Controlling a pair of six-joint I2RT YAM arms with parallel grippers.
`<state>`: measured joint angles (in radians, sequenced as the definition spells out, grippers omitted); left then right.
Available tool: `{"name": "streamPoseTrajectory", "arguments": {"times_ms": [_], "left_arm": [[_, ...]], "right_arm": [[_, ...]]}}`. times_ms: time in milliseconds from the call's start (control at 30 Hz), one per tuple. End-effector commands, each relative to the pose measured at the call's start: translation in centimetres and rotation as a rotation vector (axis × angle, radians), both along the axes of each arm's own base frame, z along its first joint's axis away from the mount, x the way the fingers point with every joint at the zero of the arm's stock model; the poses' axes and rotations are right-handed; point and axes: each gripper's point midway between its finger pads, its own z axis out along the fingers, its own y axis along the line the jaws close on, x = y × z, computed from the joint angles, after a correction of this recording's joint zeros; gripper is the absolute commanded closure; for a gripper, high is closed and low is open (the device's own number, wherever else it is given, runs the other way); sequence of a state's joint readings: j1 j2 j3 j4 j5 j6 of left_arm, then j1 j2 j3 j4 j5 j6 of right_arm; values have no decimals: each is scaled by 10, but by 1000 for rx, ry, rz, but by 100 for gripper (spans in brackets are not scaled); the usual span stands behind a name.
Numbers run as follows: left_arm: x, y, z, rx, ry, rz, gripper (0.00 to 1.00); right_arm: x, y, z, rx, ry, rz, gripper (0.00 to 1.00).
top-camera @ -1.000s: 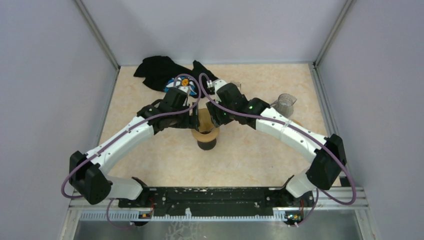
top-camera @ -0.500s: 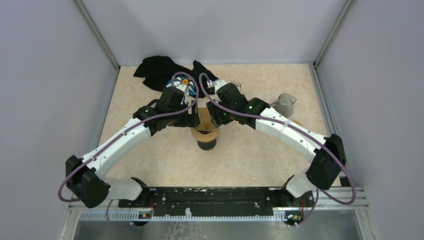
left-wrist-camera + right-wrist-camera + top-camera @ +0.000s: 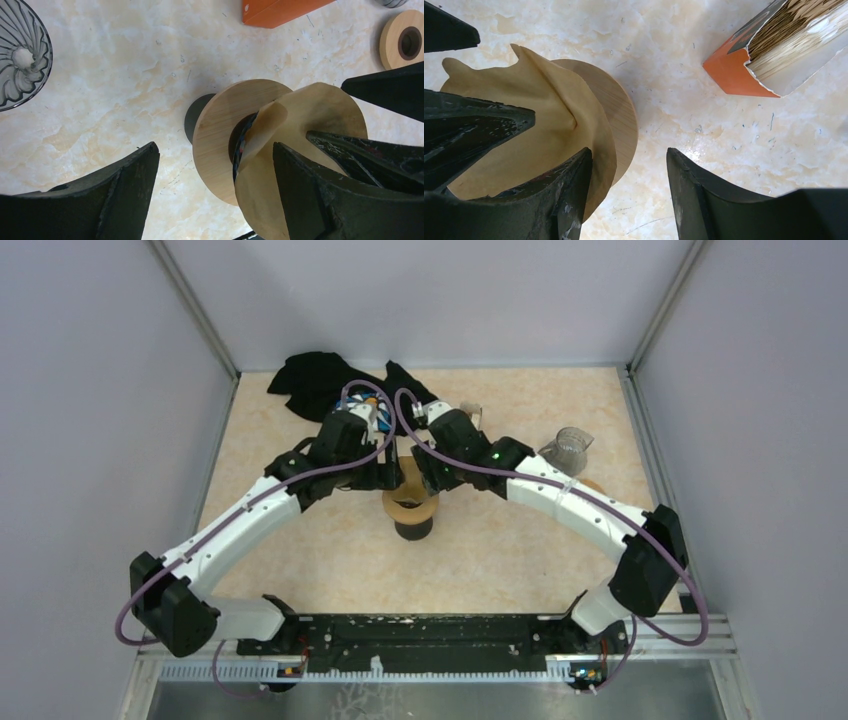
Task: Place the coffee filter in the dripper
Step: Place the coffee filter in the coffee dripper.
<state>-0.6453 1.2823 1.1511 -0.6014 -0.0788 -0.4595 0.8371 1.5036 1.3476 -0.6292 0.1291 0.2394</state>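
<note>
Hovering over the dripper (image 3: 621, 117) near the table (image 3: 674, 70) centre, both arms. The filter (image 3: 305, 115) sits crumpled in the dripper's mouth, spilling over the wooden rim toward 4 o'clock in the left wrist view. Left gripper (image 3: 215, 150) spread wide, with the paper by its 3 o'clock finger. Right gripper (image 3: 629, 152) also spread, with the paper at its 9 o'clock finger. Orange box (image 3: 744, 75) at 1 o'clock.

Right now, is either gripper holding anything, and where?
Nothing is clamped: left gripper and right gripper are open, one finger of each at the filter on the dripper.
</note>
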Motion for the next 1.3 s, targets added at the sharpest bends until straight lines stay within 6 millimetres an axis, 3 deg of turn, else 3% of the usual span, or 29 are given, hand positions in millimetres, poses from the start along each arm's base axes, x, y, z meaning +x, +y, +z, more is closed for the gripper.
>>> {"name": "streamPoseTrajectory", "arguments": {"times_ms": [0, 733, 1000, 1267], "left_arm": [[17, -6, 10, -9, -41, 16, 11], [15, 19, -22, 109, 20, 117, 16], [8, 17, -10, 63, 2, 88, 11], [-9, -5, 8, -62, 1, -31, 6]], "right_arm": [[4, 3, 9, 8, -34, -20, 44], [5, -1, 13, -2, -58, -40, 44], [5, 0, 15, 2, -60, -35, 44], [4, 1, 15, 4, -57, -29, 44]]}}
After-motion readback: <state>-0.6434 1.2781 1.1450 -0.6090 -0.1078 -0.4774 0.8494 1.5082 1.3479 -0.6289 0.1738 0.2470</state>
